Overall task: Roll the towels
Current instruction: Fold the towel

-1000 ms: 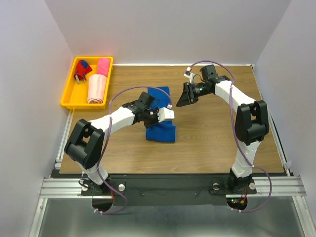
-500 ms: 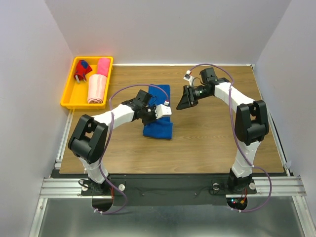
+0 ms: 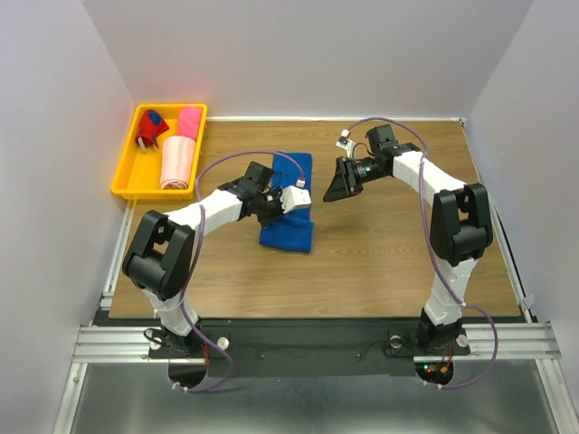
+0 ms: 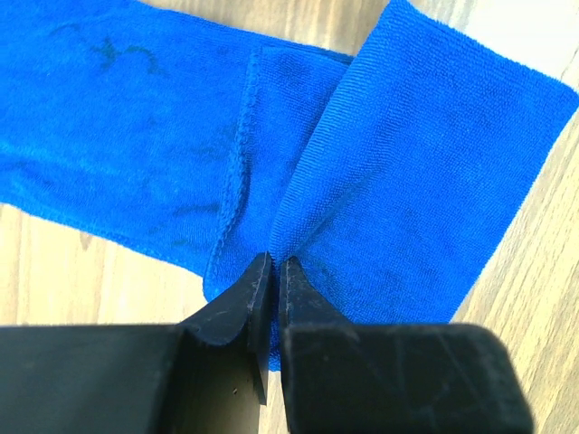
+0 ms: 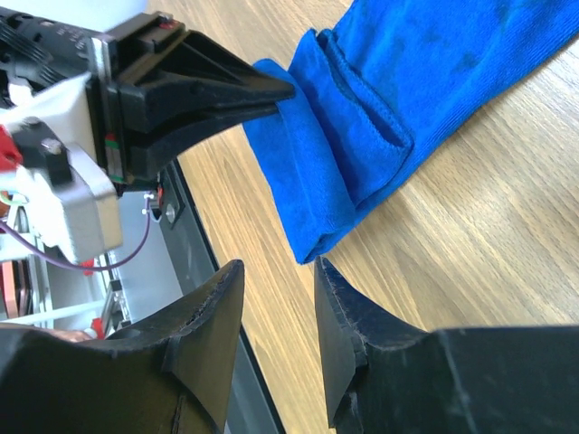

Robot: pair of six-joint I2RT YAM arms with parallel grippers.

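Note:
The royal blue towel lies on the table, its near end folded back over itself. My left gripper is shut on the folded edge of it; the left wrist view shows the cloth pinched between my fingertips. My right gripper hangs open and empty just right of the towel, which shows in the right wrist view. The hot pink towel and the pale pink towel lie rolled in the yellow tray.
A small red and blue object sits in the tray's far left corner. The tray stands at the table's back left corner. White walls close in both sides and the back.
My left gripper has moved away from me with the blue towel's folded end, and the whole towel has slid along with it. My right gripper has hardly moved.

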